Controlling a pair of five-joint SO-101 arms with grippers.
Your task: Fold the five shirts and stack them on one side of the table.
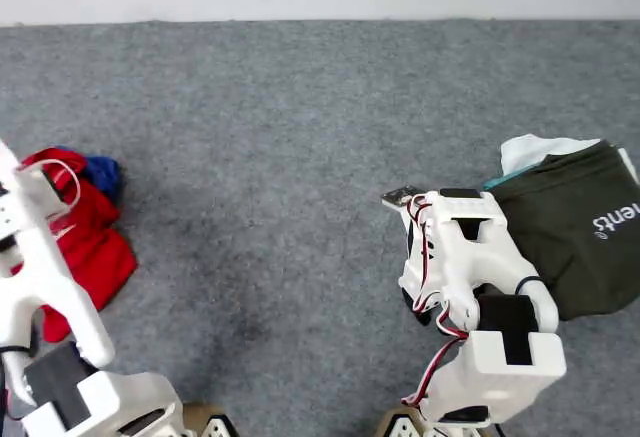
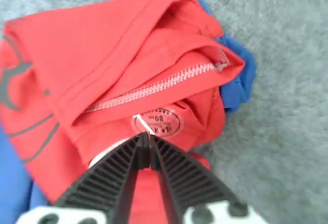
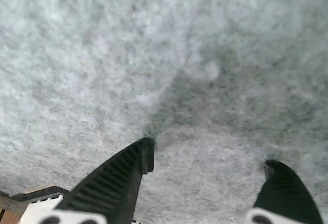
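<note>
Two heaps of clothing lie at opposite edges of the grey felt table (image 1: 300, 127), well apart. At the middle left of the high view a crumpled red shirt (image 2: 102, 55) rests on the felt, and a blue shirt (image 1: 103, 172) pokes out from behind its upper edge, touching it. The left arm (image 1: 50, 287) rises from the lower left corner of that view and lies over the red cloth. The left gripper (image 2: 146, 141) is closed, its ribbed black fingers (image 2: 118, 172) pressed together with only a thin seam between them. The tips hover above the red fabric just beside a round label (image 2: 160, 123) and below a white zip (image 2: 164, 83) that runs slantwise across the opened collar. Whether any cloth is nipped between the tips cannot be told. At the middle right of the high view a dark green shirt (image 1: 570, 227) lies folded flat, reaching the frame's right edge, and a white shirt (image 1: 535, 149) shows from under its upper edge. The right arm (image 1: 470, 277) stands in the lower right, just beside the green shirt's left edge. The right gripper (image 3: 210, 170) hangs wide open over bare felt, its two fingers far apart with nothing between them.
</note>
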